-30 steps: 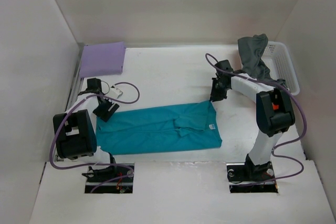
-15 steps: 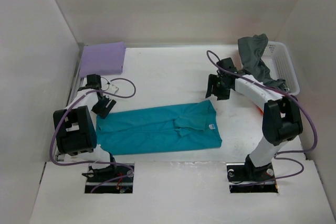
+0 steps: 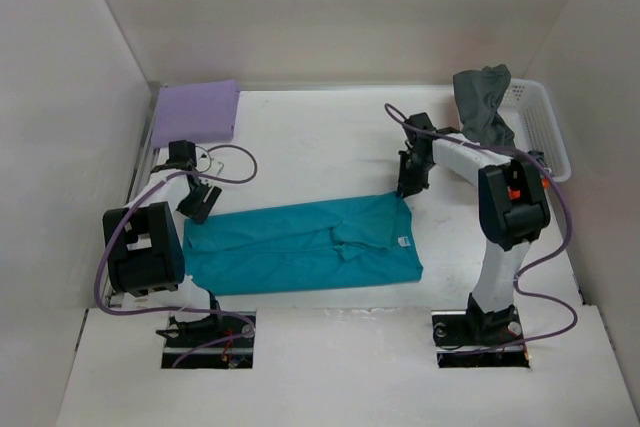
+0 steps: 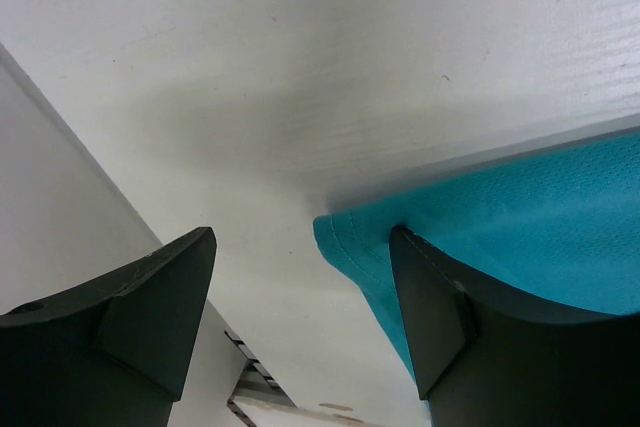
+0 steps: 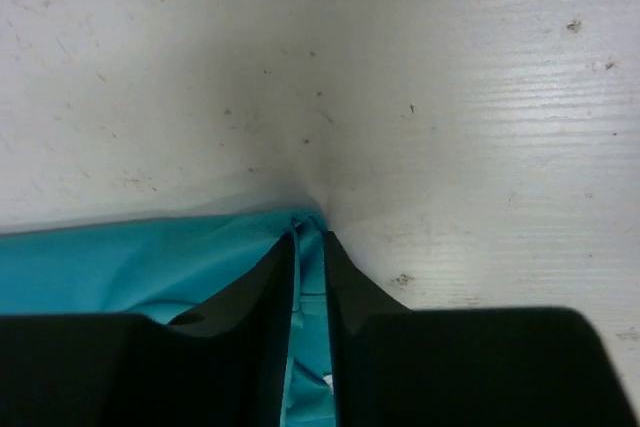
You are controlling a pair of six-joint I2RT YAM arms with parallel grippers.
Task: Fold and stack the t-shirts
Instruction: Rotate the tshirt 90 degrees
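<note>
Change on the right: half a second ago your right gripper (image 5: 309, 239) hung off the far side of the teal shirt (image 3: 300, 247) with its jaws apart. Now it is down at the shirt's far right corner.
Change on the left: your left gripper (image 4: 302, 247) stands almost where it did half a second ago, at the shirt's far left corner.
Change in the cloth: the teal shirt lies as it lay before, with the same outline.
Right tool: the jaws are nearly together, with only a thin slit left, and teal cloth at the corner is pinched in that slit.
Left tool: the fingers (image 4: 150, 297) are spread wide with the teal shirt's corner loose between them. The teal hem corner lies on the table (image 3: 320, 137) just beside the right-hand finger.
Teal shirt: it lies flat in a long band across the middle of the table, in front of both arm bases.
Lavender shirt (image 3: 195, 113): it lies folded in the far left corner, well apart from the teal one.
Dark grey shirt (image 3: 482, 102): it hangs bunched over the near end of the white basket (image 3: 545, 127) at the far right.
Writing: a small white tag (image 3: 402, 241) lies on the teal shirt near its right end. You cannot read anything on it at this size.
</note>
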